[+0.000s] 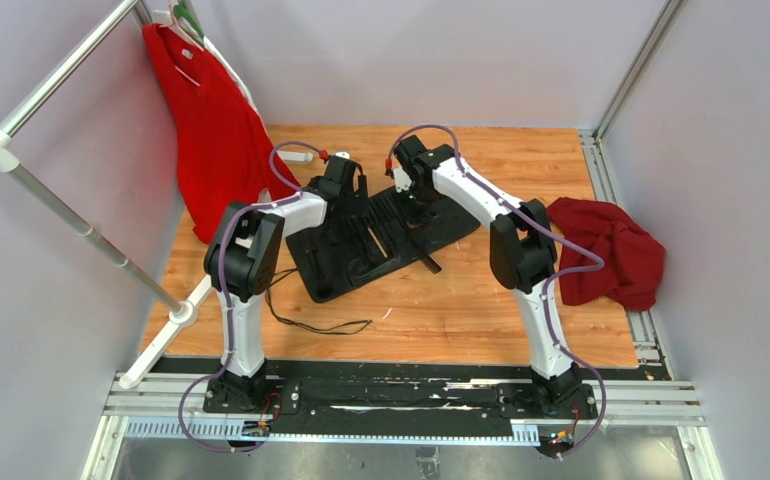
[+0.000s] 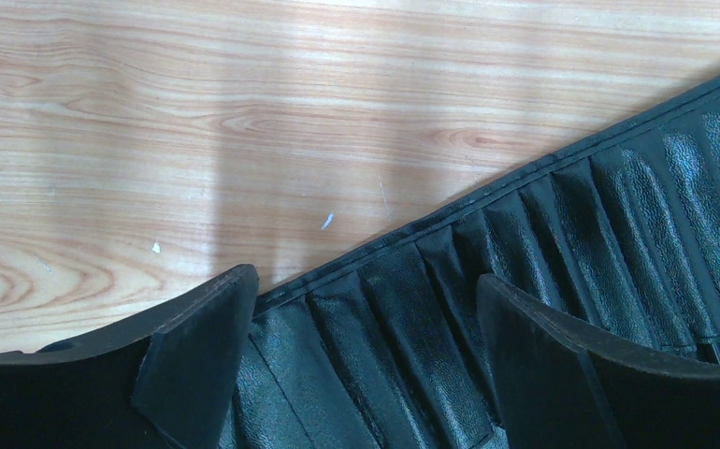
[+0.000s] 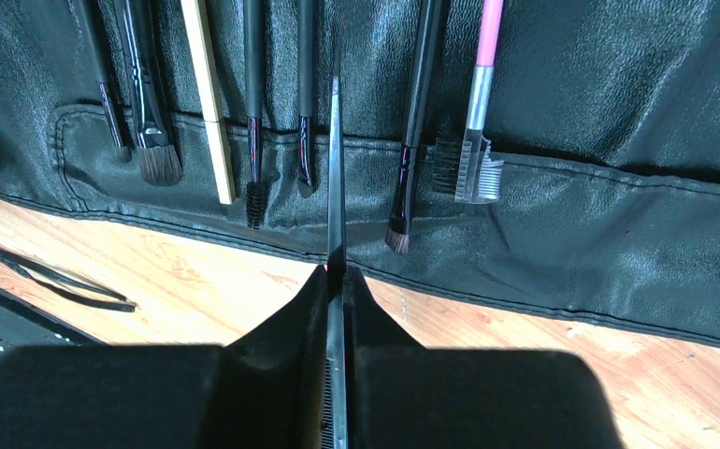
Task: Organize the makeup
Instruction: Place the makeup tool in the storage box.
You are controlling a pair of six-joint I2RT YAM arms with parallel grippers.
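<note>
Black on black on black here, so bear with me.

Top camera: the case [image 1: 366, 262] lies slantwise around mid-bench, with one end angled toward the far right corner. Both my arms are bent over it. My left gripper [image 1: 344, 190] is above its far left part and my right gripper [image 1: 413, 185] is above the middle. A cord [image 1: 311, 325] trails toward the near left corner. I can't read either grip from up there.

Left wrist: the left gripper [image 2: 366, 360] is spread wide with nothing in it. It hovers over a row of empty pockets [image 2: 562, 234] right by the case's edge, with bare bench [image 2: 244, 112] beyond. I can't tell if the fingers [image 2: 197, 360] touch the leather.

Right wrist: the right gripper [image 3: 336, 281] is pinched tight on a thin black tool [image 3: 335, 159] that points straight out over the case. The brushes [image 3: 151, 122] lie in a row on either side of it, heads toward the case's edge, and the pink comb [image 3: 478, 140] is off to one side. I can't tell if their handles are actually tucked in.

My worries:
- That tool is skinny and I've only got it around its middle, so it could swivel in the pinch if the tip catches a pocket lip.
- The gap between its neighbours is tight, and a crooked approach could nudge them out of line.
- Nothing is pinning the case, so pushing the tool in might just shove the whole thing across the wood.
</note>
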